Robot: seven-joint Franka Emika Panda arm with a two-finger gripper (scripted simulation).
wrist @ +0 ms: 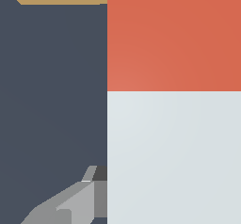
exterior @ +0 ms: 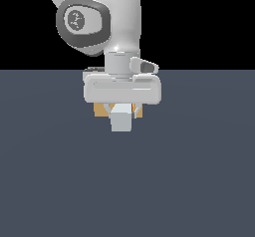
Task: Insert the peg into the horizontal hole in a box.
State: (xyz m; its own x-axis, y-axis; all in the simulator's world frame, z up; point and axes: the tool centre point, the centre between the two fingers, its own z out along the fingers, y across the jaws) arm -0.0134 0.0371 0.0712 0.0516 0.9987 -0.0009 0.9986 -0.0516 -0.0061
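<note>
arm reaches straight down — gripper (exterior: 122,112) clamped on the peg (exterior: 121,120), before the box (exterior: 101,109).

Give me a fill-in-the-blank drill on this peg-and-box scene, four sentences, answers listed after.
1. In the wrist view, the peg has a pale grey-white half and a ____ half.
2. In the exterior view, the tan-orange box shows just ____ the gripper.
3. In the exterior view, the end of the peg facing the camera is coloured ____.
4. The floor under everything is dark ____.

Missing words: red-orange; behind; grey-white; blue-grey
</note>
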